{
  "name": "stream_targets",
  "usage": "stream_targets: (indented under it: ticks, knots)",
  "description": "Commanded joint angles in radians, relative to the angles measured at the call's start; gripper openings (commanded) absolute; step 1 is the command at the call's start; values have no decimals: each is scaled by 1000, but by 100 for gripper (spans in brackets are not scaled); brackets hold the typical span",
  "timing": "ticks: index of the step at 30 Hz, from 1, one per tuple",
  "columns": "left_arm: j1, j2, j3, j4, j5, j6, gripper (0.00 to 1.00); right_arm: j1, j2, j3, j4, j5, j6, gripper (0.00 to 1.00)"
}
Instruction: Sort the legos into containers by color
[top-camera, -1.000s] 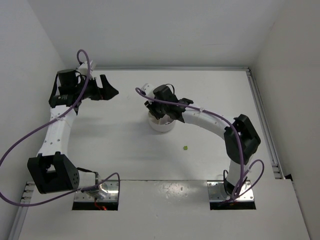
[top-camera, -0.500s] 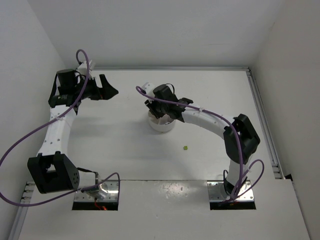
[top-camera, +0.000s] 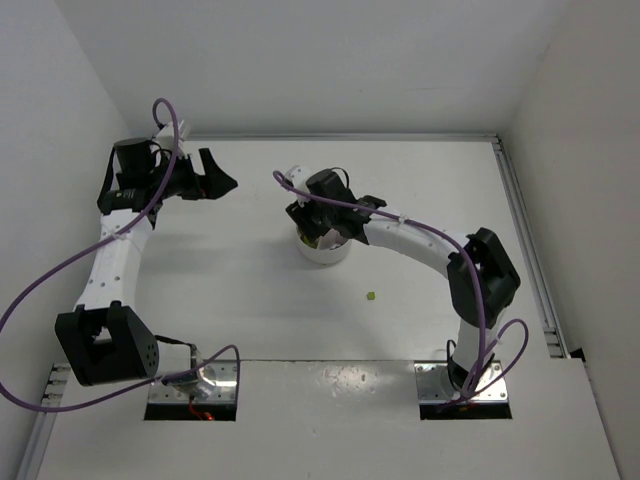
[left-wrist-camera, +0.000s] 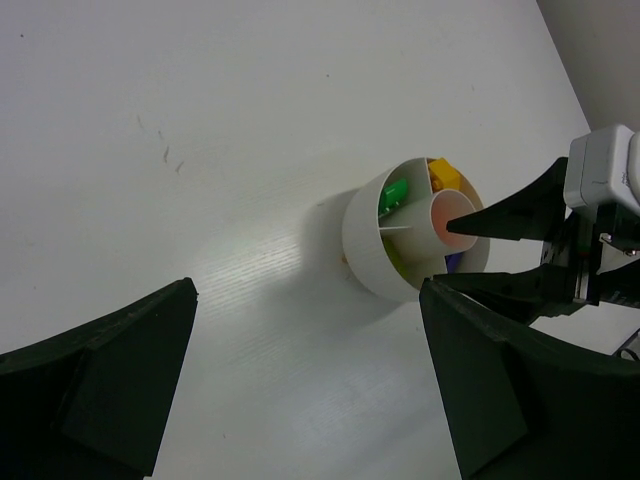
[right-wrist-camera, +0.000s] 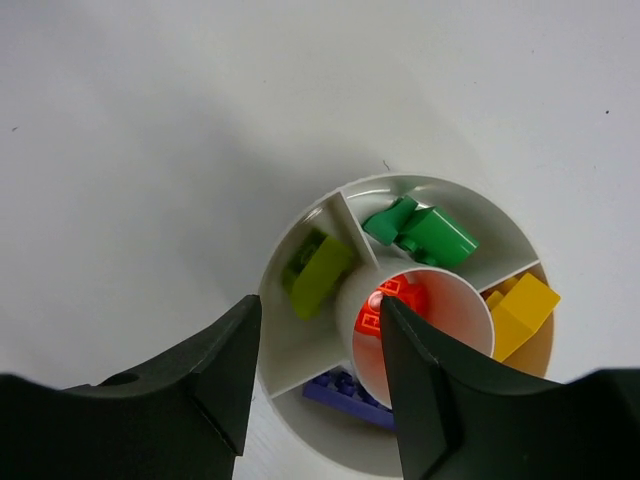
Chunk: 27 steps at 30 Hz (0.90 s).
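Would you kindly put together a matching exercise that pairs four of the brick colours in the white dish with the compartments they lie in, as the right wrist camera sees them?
Things:
1. red brick
2. green bricks
3. yellow brick
4. lime brick

Places in the dish, right wrist view:
A. wedge on the left
B. centre well
C. wedge at the top
D. wedge on the right

Pairs: 1-B, 2-C, 3-D, 4-A.

White table (top-camera: 200, 290) bearing a round white dish (top-camera: 322, 257) mid-surface, one lime brick (top-camera: 371, 296) lying apart nearby.
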Motion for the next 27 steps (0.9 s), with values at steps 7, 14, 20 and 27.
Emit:
stream_targets:
  ticks: [7, 14, 20, 27]
  knots:
    - [15, -4, 0, 35, 33, -13, 100, -85, -230, -140, -57, -48, -66, 36]
    - [15, -4, 9, 44, 15, -23, 100, -154, -402, -336, -273, -139, -155, 38]
    - [15, 6, 18, 44, 15, -32, 100, -163, -384, -503, -306, -205, -308, 50]
    - [15, -13, 9, 44, 4, -23, 100, -173, -365, -554, -244, -275, -437, 53]
